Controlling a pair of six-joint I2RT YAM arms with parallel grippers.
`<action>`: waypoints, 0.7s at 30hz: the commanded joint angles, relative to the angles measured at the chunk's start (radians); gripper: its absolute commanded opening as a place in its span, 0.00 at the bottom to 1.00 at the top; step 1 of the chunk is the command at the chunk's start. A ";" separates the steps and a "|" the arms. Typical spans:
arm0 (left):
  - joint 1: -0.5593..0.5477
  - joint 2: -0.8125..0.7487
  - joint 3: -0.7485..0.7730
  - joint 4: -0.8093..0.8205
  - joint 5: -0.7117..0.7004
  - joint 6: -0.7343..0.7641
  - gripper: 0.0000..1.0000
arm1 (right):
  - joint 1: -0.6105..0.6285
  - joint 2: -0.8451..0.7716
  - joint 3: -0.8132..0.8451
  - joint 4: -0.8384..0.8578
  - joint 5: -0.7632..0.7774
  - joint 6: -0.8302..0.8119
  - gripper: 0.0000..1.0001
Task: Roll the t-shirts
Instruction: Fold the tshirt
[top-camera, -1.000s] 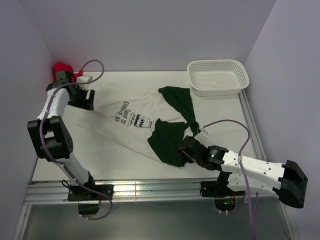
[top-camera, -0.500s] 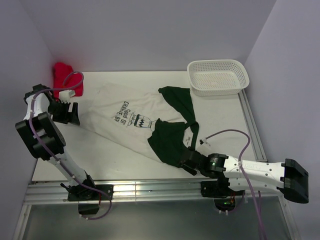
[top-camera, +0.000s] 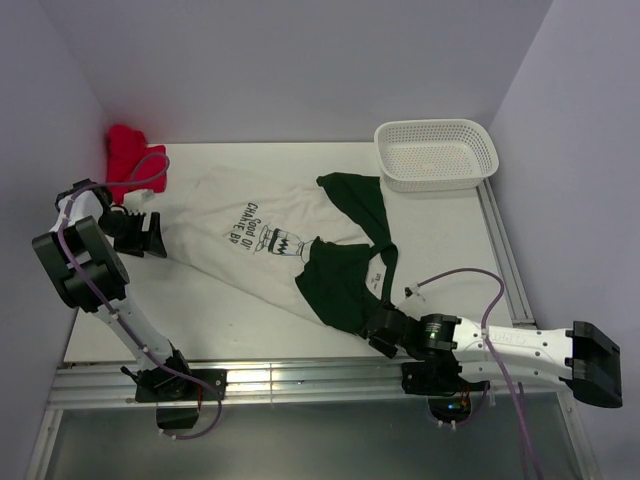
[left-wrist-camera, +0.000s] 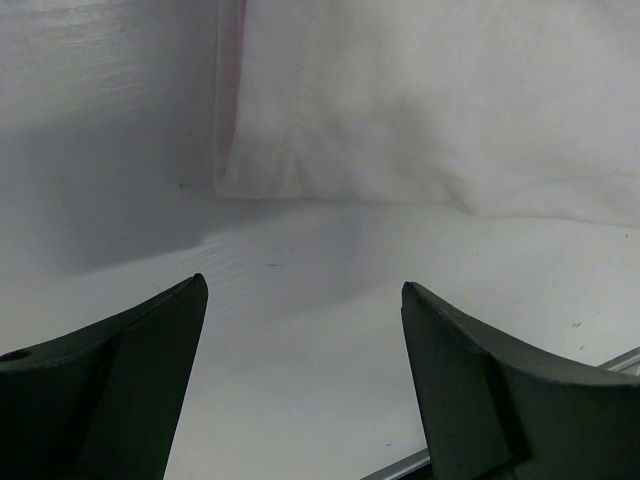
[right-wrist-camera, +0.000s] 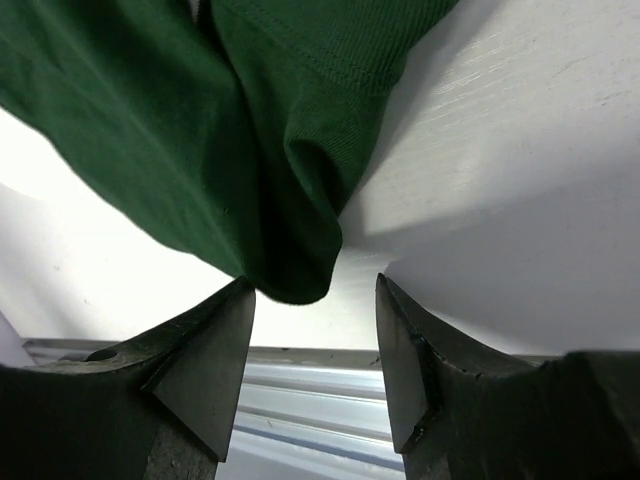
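Top external view: the off-white cloth t-shirt with dark lettering (top-camera: 235, 235) lies spread on the white table (top-camera: 240, 320), its long axis running from far left to near right, and its own dark green sleeves and collar are at its right end. The left gripper (top-camera: 152, 234) sits just beside the pale shirt's left edge; the right gripper (top-camera: 380, 328) is at the green sleeve's near corner, so both arms are at the same shirt. A white mesh plastic basket (top-camera: 437, 153) and a red cloth (top-camera: 125, 150) wait at the far corners. Left wrist view: jaws spread wide with nothing between them, the pale hem just ahead. Right wrist view, and here's what the overhead hides: jaws parted, the green corner drooping at the gap, not pinched.
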 joint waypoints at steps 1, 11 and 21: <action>0.004 -0.003 -0.007 0.020 0.050 -0.006 0.84 | 0.007 0.027 -0.007 0.047 0.027 0.038 0.59; 0.003 0.027 -0.004 0.026 0.066 -0.010 0.83 | 0.006 0.105 0.004 0.102 0.094 0.075 0.39; 0.006 0.012 -0.011 0.107 -0.001 -0.084 0.87 | 0.001 0.105 -0.022 0.113 0.135 0.075 0.16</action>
